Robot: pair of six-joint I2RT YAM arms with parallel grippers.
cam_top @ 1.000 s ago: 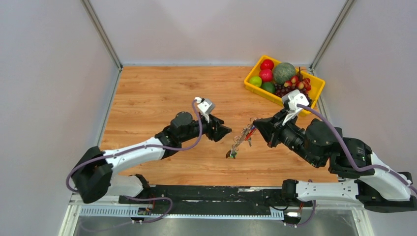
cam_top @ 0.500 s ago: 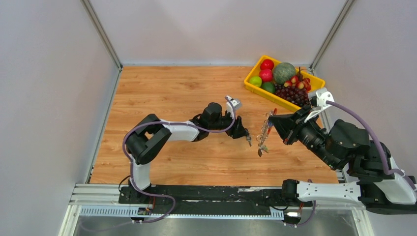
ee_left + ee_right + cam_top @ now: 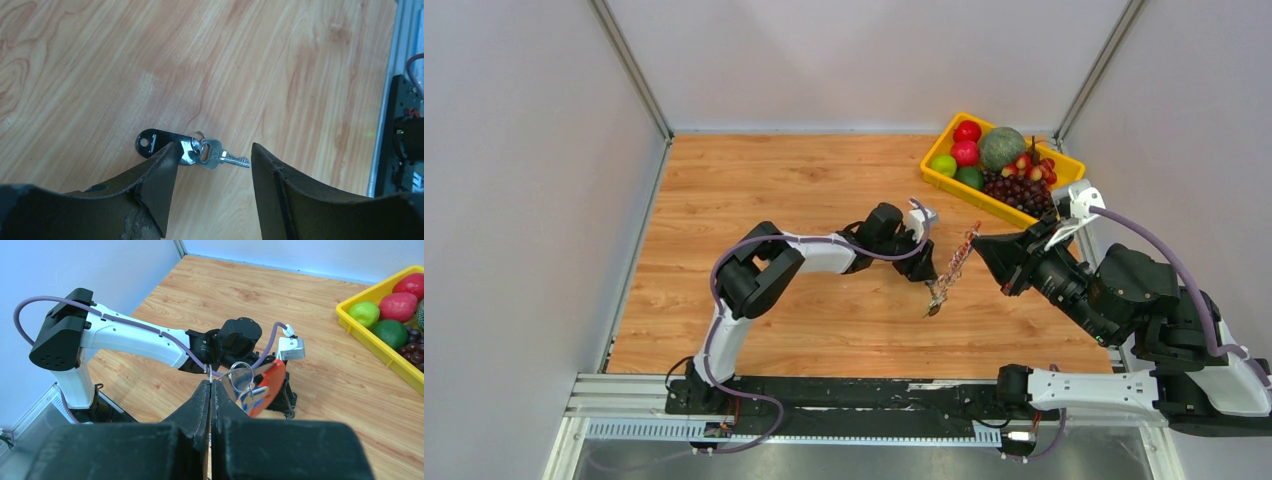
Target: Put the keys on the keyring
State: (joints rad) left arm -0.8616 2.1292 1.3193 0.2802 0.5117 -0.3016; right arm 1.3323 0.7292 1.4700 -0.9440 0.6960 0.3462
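The keyring point(image 3: 954, 265), a grey strip with a red curved part, hangs tilted from my right gripper point(image 3: 980, 243), which is shut on its upper end above the table. In the right wrist view my right gripper point(image 3: 210, 382) pinches a thin metal edge beside the red part point(image 3: 266, 386) and a wire ring point(image 3: 241, 374). My left gripper point(image 3: 924, 268) is open, low over the table just left of the keyring. In the left wrist view, between the tips of my left gripper point(image 3: 215, 146), a silver key point(image 3: 222, 156) joined to a black tag point(image 3: 154, 141) lies flat on the wood. Other keys are not visible.
A yellow fruit tray point(image 3: 941, 143) with apples, grapes and a melon stands at the back right, also in the right wrist view point(image 3: 371, 340). The left arm point(image 3: 125, 332) stretches across the table's middle. Grey walls enclose the table on three sides.
My left arm has stretched out to the right, bringing its open gripper over the key next to the keyring. My right gripper carried the keyring right, then held nearly still.
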